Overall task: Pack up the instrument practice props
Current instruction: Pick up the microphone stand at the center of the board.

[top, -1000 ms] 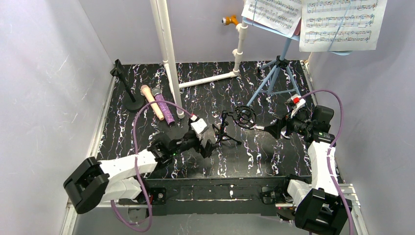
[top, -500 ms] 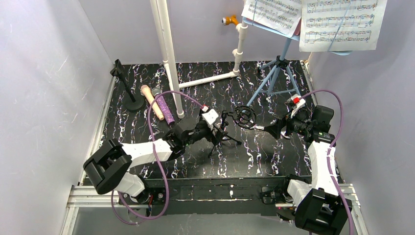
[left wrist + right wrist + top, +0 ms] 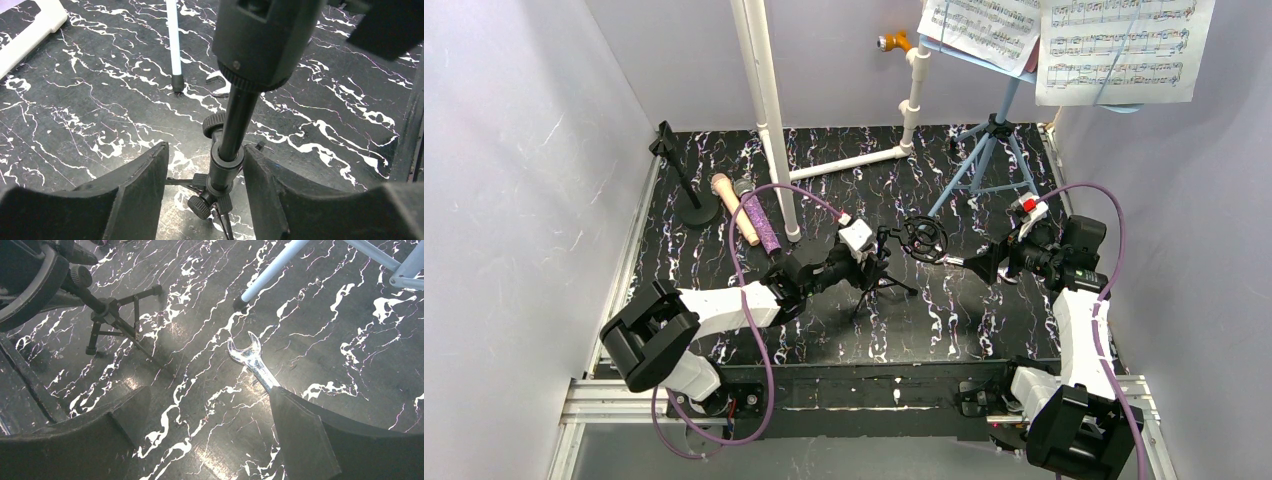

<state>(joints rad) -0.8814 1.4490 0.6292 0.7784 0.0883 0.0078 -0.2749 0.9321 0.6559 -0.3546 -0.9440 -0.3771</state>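
Black mic tripod (image 3: 232, 120) stem between narrowed left pincer (image 3: 205, 151), not yet clenched, right pincer (image 3: 209, 392) released, unmoved.

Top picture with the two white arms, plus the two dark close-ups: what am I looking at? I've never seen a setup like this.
The top picture comes from a fixed camera above a black marbled table. The white jointed arms are robots, each ending in a two-finger hand. The close-ups come from cameras on their wrists, looking past their own fingers.

On the table are a peach microphone and a purple glitter microphone beside a round-base holder. There are also white pipes, a light-blue music rack carrying sheet-music pages, and a silver wrench.

The left hand straddles the stem of the black mic tripod. A gap shows on one side, so nothing is gripped yet. The right hand is open and empty, with the wrench lying by one finger.
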